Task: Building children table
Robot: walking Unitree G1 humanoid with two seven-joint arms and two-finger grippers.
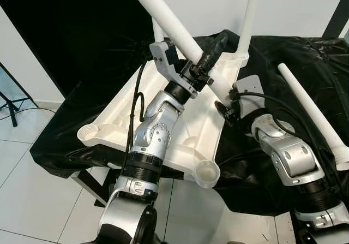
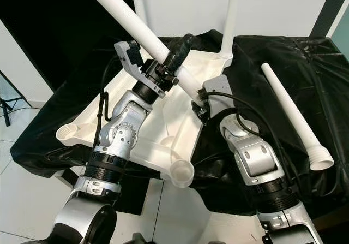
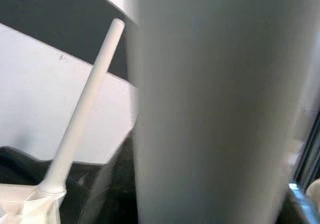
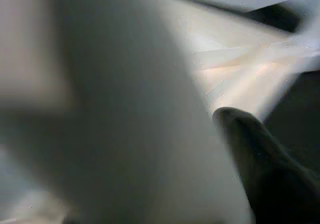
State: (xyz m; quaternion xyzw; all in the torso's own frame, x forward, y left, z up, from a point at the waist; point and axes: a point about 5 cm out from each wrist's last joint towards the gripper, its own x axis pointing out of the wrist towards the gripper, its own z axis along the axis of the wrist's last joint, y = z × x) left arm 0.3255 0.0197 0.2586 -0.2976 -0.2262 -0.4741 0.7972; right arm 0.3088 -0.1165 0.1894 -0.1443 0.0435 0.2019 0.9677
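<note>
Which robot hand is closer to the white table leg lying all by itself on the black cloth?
Right. The right gripper holds the tilted leg's lower end, on the side towards the loose leg. The left gripper grips the tilted leg higher up, farther away.

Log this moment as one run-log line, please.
left gripper: shut on table leg | right gripper: at leg's lower end | tabletop: upside down | spare leg: on cloth
</note>
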